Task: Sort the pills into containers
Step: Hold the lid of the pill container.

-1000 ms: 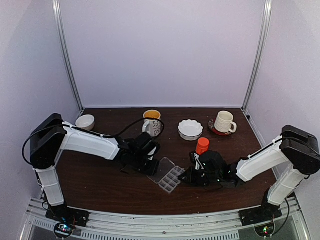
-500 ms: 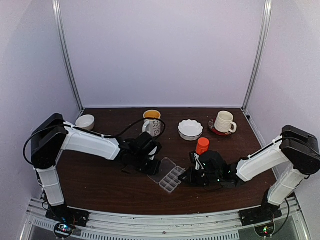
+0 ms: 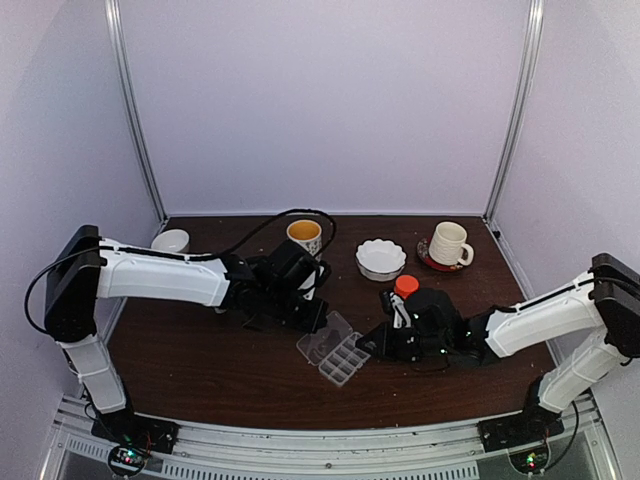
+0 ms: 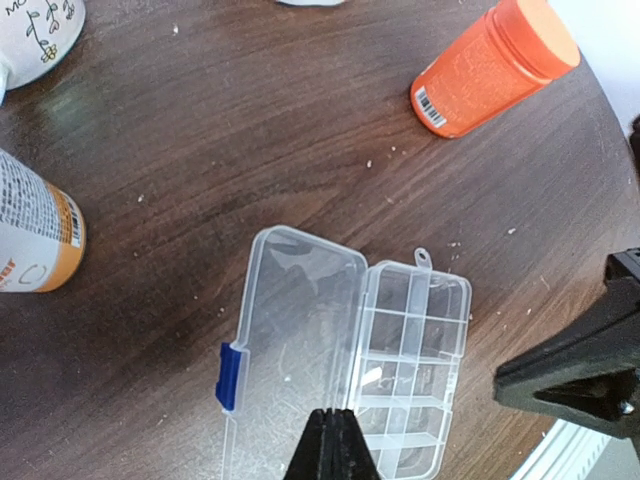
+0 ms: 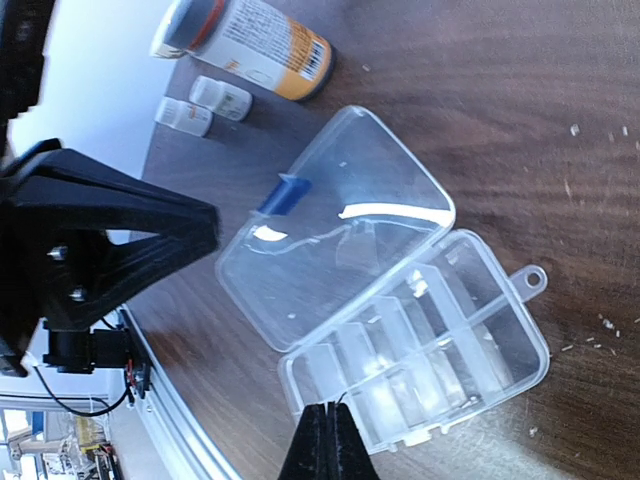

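The clear pill box (image 3: 334, 357) lies open on the dark table, its lid (image 4: 296, 330) with a blue latch (image 4: 229, 375) folded flat beside the containers (image 4: 415, 365), which look empty. A few tiny pale pills (image 4: 511, 231) lie scattered on the wood, also near the box's tab (image 5: 605, 322). My left gripper (image 3: 316, 318) is shut, its tips (image 4: 335, 428) hovering over the box's hinge line. My right gripper (image 3: 371, 346) is shut too, its tips (image 5: 326, 418) just over the box's end wall (image 5: 300, 375). I see nothing held by either.
An orange bottle (image 3: 404, 286) stands behind the right gripper. A white bottle with an orange label (image 5: 250, 40) and two small white bottles (image 5: 205, 105) stand left of the box. Behind are a yellow mug (image 3: 305, 240), white bowl (image 3: 381, 258), cup on saucer (image 3: 448, 243) and small bowl (image 3: 172, 241).
The left arm has risen, lifting its gripper higher over the box's lid side. The right gripper has shifted slightly. The box has stayed where it was.
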Controlling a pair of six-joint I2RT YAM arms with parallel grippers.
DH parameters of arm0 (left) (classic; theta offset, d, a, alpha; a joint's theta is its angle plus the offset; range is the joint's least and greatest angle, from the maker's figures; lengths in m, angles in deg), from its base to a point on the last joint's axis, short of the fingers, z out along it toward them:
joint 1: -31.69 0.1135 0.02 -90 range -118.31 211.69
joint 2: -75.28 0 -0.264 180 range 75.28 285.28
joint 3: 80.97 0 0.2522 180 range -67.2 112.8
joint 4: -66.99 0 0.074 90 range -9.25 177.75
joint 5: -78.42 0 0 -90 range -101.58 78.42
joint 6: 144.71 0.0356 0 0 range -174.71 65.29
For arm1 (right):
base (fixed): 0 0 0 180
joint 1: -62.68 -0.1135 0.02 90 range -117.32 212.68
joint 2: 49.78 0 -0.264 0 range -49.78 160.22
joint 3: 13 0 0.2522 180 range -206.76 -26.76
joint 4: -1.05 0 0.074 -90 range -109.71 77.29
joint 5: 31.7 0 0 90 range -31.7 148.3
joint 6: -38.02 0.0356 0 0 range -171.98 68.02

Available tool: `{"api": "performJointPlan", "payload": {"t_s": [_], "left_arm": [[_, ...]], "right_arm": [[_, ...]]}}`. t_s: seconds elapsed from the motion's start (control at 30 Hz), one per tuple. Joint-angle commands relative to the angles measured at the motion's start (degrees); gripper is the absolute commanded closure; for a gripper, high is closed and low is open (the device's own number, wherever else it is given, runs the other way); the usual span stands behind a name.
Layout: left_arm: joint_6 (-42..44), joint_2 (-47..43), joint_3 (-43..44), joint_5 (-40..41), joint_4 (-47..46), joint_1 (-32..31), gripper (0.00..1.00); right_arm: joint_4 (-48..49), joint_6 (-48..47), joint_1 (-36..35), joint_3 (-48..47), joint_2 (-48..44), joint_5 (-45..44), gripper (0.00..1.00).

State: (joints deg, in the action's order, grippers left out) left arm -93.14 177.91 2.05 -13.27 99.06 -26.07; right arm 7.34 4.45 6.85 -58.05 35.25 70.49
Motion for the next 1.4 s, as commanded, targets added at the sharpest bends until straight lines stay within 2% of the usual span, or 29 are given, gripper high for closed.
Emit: {"api": "performJointPlan", "payload": {"t_s": [0.0, 0.2, 0.3, 0.67, 0.93, 1.37], "left_arm": [[0.63, -1.18, 1.39, 0.81, 1.04, -0.16, 1.0], [1.1, 0.74, 2.94, 0.86, 0.94, -0.19, 1.0], [1.42, 3.15, 5.36, 3.4, 3.1, -0.23, 1.0], [2.42, 8.45, 10.85, 5.33, 6.07, 0.14, 1.0], [1.82, 10.22, 9.87, 4.27, 5.05, 0.36, 1.0], [0.42, 13.47, 8.0, 2.0, 2.12, 0.52, 1.0]], "right_arm": [[-4.34, -3.24, 0.29, -1.58, -4.7, -2.63, 0.99], [-9.23, -5.55, 0.29, 0.61, -13.54, -8.33, 0.99], [-11.73, -6.67, 0.29, -0.03, -14.11, -8.88, 0.98], [-5.87, -5.19, 0.29, -2.33, -3.36, -3.18, 0.99], [1.24, -2.63, -0.68, -2.06, 3.46, -0.37, 0.99], [4.68, -0.4, -2.0, 0.48, 7.9, -0.58, 1.0]]}}
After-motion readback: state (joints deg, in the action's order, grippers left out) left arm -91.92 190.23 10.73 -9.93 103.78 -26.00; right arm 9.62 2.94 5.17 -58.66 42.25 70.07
